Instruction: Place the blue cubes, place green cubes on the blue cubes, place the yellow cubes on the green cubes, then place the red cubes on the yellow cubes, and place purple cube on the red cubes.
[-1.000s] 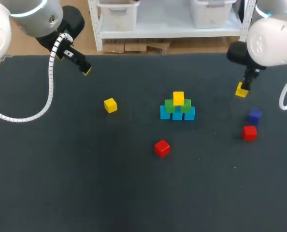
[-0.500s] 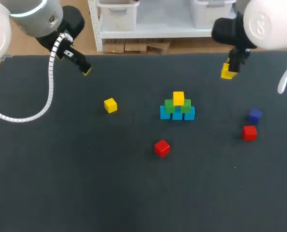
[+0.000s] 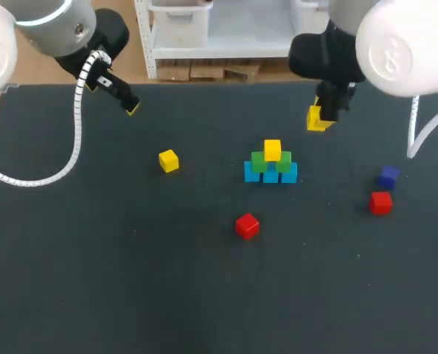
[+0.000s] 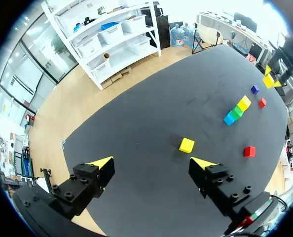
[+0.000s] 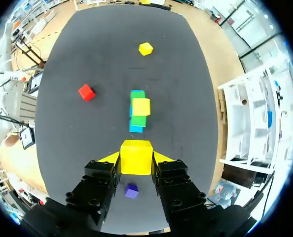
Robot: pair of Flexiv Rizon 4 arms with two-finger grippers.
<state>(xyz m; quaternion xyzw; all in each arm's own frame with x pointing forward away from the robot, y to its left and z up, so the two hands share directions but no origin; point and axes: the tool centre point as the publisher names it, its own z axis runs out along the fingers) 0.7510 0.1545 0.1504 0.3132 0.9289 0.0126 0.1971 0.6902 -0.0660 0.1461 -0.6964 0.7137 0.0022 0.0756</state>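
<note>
With the right gripper (image 5: 136,158), clamps a yellow cube (image 3: 316,119) from both sides, aloft behind and right of the stack (image 3: 270,164): blue row, two green, one yellow on top. With the left gripper (image 4: 152,163), holds nothing, fingers spread wide, at the table's far left, loose yellow cube (image 3: 169,161) ahead.

The left arm (image 3: 49,33), at ten o'clock in the head view, has grey-white rounded shells, a teal band, a black wrist and a white ribbed cable (image 3: 76,140). The left gripper (image 4: 154,165) and right gripper (image 5: 136,159) are black, screw-studded blocks tipped yellow.
</note>
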